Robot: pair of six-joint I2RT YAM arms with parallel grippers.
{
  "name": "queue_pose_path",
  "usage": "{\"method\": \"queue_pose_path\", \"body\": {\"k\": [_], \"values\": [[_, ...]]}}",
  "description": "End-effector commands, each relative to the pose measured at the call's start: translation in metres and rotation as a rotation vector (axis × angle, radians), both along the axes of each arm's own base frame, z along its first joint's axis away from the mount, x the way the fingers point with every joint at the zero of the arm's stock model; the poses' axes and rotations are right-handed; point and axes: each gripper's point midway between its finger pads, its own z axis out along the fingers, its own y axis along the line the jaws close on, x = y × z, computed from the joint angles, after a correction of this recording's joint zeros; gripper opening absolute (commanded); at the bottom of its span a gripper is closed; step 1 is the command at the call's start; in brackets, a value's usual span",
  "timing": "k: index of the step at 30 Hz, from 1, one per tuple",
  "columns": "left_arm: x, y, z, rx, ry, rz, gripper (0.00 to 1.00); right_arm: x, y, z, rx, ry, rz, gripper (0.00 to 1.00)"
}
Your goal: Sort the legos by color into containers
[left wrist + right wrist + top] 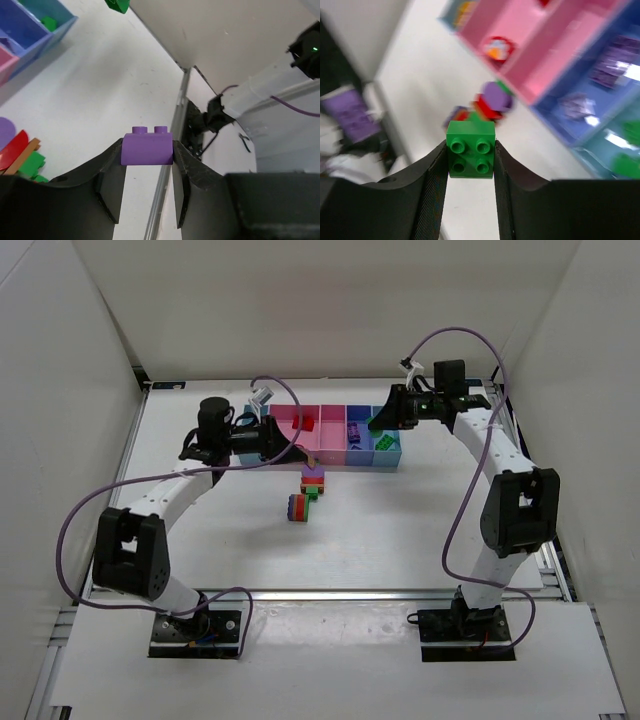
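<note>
Grips purple lego (147,148) in left claw (148,159), above worktop (420,530) just before tray (335,456). Pinches green lego (470,149) in right claw (470,165) over tray's right-hand compartments. Shows loose legos (307,496) heaped on worktop near tray.

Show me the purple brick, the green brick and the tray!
purple brick (147,150): left wrist view, front face.
green brick (470,150): right wrist view, studded top.
tray (345,459): top view, front wall.

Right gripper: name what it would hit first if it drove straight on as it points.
Likely the loose brick pile on the table, beyond its held green brick; depth is unclear.
</note>
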Motion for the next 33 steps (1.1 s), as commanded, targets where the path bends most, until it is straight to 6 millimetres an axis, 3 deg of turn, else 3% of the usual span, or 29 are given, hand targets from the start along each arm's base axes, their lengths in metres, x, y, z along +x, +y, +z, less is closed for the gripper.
{"method": "queue_pose_path", "body": {"k": [1, 3, 11, 23, 31, 33], "values": [[0.008, 0.015, 0.003, 0.07, -0.034, 0.157, 0.1, 0.027, -0.041, -0.016, -0.272, -0.09, -0.214, 0.0], [0.016, 0.021, -0.002, 0.098, -0.037, 0.241, 0.1, 0.039, -0.055, -0.026, -0.349, -0.095, -0.278, 0.0], [0.03, 0.037, -0.004, 0.162, -0.054, 0.342, 0.1, 0.065, -0.071, -0.061, -0.482, -0.115, -0.313, 0.0], [0.052, 0.05, 0.004, 0.152, -0.064, 0.387, 0.1, 0.088, -0.07, -0.097, -0.533, -0.11, -0.275, 0.02], [0.062, 0.055, 0.004, 0.155, -0.065, 0.406, 0.1, 0.099, -0.066, -0.107, -0.552, -0.118, -0.266, 0.18], [0.064, 0.056, 0.005, 0.156, -0.065, 0.412, 0.1, 0.102, -0.065, -0.107, -0.556, -0.125, -0.267, 0.3]]}}
